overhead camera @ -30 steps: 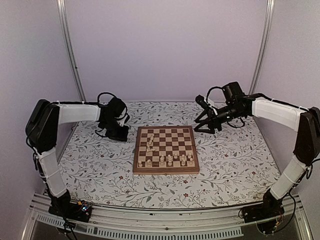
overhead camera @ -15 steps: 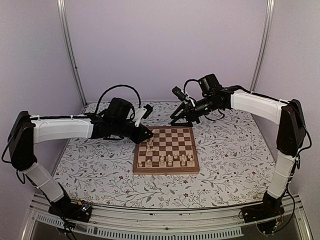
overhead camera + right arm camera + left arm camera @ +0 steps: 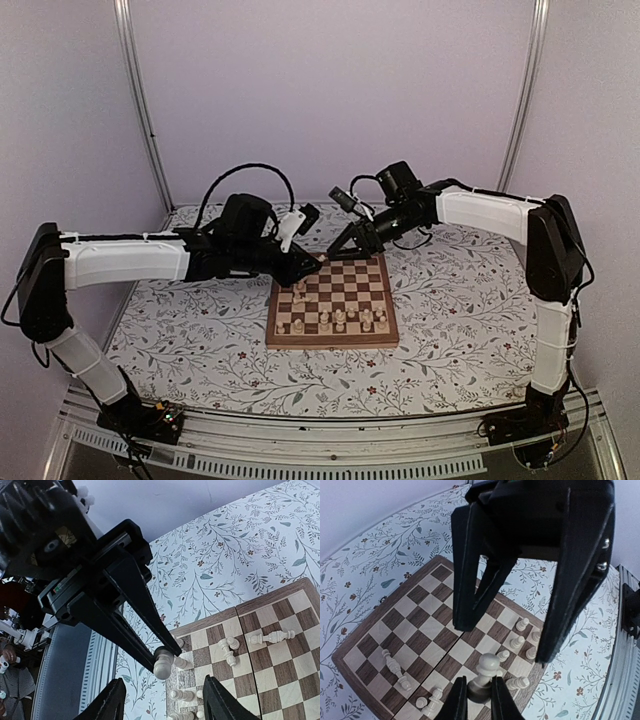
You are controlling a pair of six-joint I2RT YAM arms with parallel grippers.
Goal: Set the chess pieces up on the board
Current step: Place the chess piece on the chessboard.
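One pale chess piece [image 3: 487, 662] is pinched upright in the left gripper's [image 3: 479, 690] fingers over the far-left part of the board [image 3: 330, 343] on the floral table cover [image 3: 460, 300], other chess pieces [image 3: 340, 320] standing or toppled along its near and left squares, the right gripper [image 3: 164, 681] close opposite, jaws wide, empty.

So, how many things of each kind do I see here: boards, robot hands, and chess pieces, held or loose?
board: 1
hands: 2, left hand and right hand
held chess piece, in the left hand: 1
loose chess pieces on the board: about 11, too small to count exactly
Total: about 15
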